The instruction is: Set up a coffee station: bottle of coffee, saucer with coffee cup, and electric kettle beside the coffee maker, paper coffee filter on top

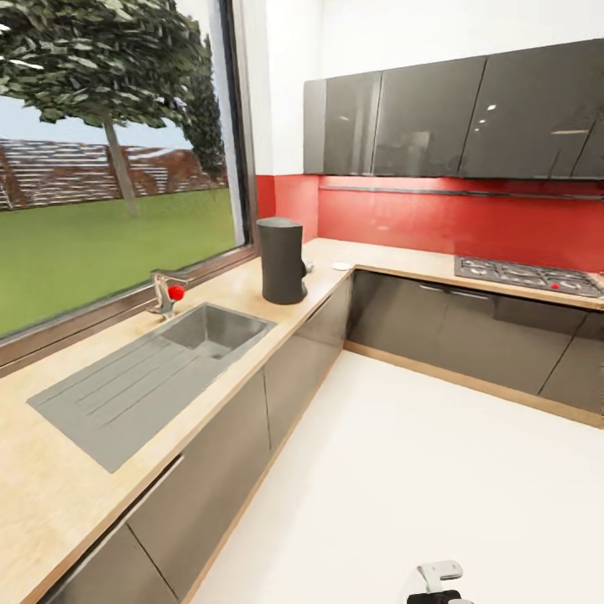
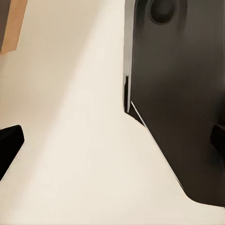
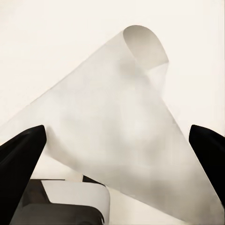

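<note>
So the right gripper (image 3: pixel 117 140) has the white paper coffee filter (image 3: pixel 126 126), a thin cone-shaped sheet curling over at its far end. In the right wrist view the sheet sits between the two dark fingertips (image 3: pixel 21 154), which look spread wide with it draped across, so I honestly can't tell if it's really pinched or just lying there. That's my main worry: a flimsy sheet like that could slip off or fold up on the drive over, and it needs to land on top of the machine, not crumpled beside it.

The tall dark cylindrical coffee maker (image 1: pixel 281 260) stands on the light wood countertop (image 1: pixel 50 470), near the inner corner where the two runs of counter meet, just past the steel sink with its ribbed drainboard (image 1: pixel 151 382). A small white flat thing (image 1: pixel 341 266) lies right at that corner, too small to identify, maybe the saucer. The chrome faucet with the red knob (image 1: pixel 168 294) sits along the window edge, well apart from the machine, so probably no obstacle.

The left gripper (image 2: pixel 112 140) looks spread open and holds nothing, hanging over pale floor next to a dark panel (image 2: pixel 187 93).

The gas hob (image 1: pixel 528 277) is on the far run, out of the way. Swinging in too low could knock the machine over.
</note>
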Controlling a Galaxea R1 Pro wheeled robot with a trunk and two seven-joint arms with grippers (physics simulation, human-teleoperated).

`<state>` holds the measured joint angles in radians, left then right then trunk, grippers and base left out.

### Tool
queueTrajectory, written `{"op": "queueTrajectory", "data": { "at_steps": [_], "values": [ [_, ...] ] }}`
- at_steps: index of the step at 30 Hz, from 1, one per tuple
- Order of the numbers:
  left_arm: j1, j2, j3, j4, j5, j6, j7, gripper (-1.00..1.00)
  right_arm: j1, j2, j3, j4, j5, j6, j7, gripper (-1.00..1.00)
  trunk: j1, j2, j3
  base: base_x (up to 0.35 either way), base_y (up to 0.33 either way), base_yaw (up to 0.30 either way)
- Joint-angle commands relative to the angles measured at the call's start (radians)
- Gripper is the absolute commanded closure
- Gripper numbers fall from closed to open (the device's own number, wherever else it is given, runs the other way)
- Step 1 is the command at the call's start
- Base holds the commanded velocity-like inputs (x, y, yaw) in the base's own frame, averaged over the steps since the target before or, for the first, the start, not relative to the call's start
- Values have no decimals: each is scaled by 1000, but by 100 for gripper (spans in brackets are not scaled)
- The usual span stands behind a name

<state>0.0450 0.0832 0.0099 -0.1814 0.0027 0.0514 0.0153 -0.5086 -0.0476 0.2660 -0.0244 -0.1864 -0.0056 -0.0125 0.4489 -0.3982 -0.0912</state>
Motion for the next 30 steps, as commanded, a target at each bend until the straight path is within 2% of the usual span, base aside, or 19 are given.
{"op": "queueTrajectory", "data": {
  "at_steps": [1, 6, 30],
  "values": [
    [1, -1, 1, -4, 0, 5, 2, -100, -1, 0, 9, 0, -10, -1, -1, 100, 1, -2, -3, 311, -137, -208],
    [1, -2, 0, -4, -1, 5, 2, -100, -1, 0, 9, 0, -8, -2, 0, 100, 1, -2, -6, 311, -137, -107],
    [1, -4, -1, -7, -1, 4, 2, -100, 16, 8, 12, 0, -5, -2, 1, 100, 1, -2, -6, 311, -146, -2]
  ]
}}
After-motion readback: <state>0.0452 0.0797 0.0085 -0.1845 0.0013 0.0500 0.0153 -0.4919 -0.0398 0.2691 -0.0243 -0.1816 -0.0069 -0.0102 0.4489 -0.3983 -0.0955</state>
